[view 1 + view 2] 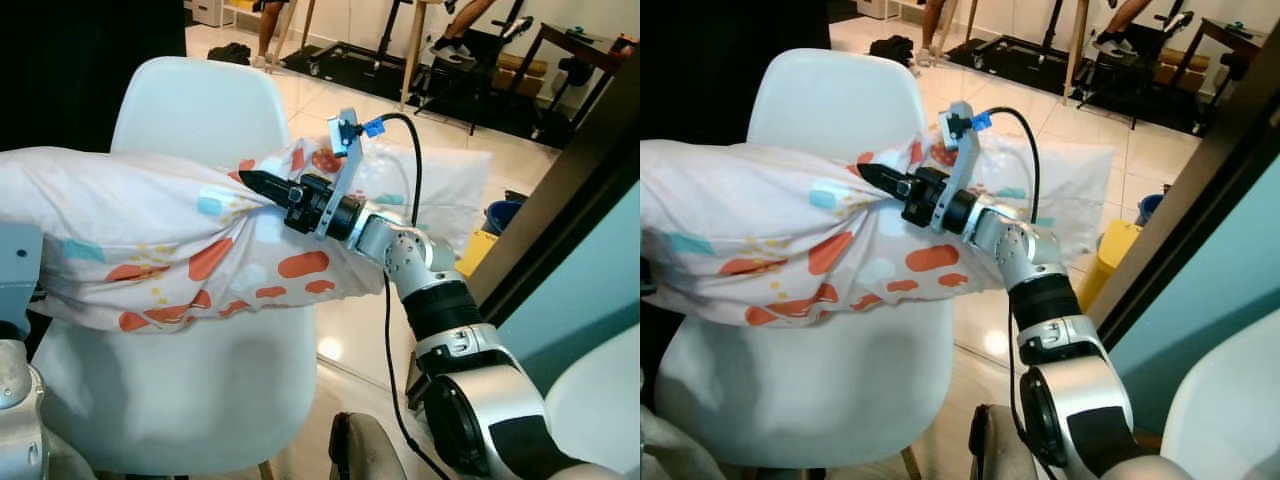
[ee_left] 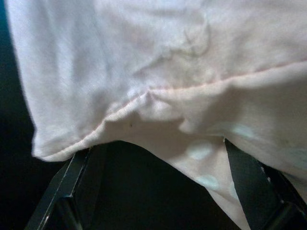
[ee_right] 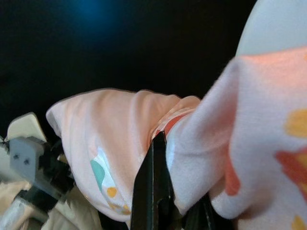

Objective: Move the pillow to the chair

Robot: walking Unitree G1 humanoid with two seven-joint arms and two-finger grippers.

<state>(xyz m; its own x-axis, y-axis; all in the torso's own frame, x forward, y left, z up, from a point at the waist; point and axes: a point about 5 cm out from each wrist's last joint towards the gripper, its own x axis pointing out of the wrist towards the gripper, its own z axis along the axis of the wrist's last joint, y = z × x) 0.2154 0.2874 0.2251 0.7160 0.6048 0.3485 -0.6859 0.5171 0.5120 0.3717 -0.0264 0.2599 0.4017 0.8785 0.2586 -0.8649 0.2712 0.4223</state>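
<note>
A white pillow [image 1: 150,250] with orange, teal and yellow spots hangs lengthwise across the white shell chair [image 1: 190,110], in front of its backrest and just over the seat [image 1: 170,390]. My right gripper [image 1: 256,183] reaches in from the right and is shut on a bunched fold of the pillow's top; the right wrist view shows the fingers [image 3: 153,187] pinching the cloth. My left arm [image 1: 15,275] sits at the pillow's left end. In the left wrist view its fingers [image 2: 72,172] stand wide apart, with the pillow's seamed edge [image 2: 144,100] lying over their tips.
A second white chair [image 1: 600,400] is at the lower right, beside a dark frame and teal wall panel [image 1: 590,250]. Behind lie glossy floor tiles, a yellow and blue bin [image 1: 495,225], exercise machines and a person's legs [image 1: 270,25]. A cable [image 1: 412,160] loops over my right wrist.
</note>
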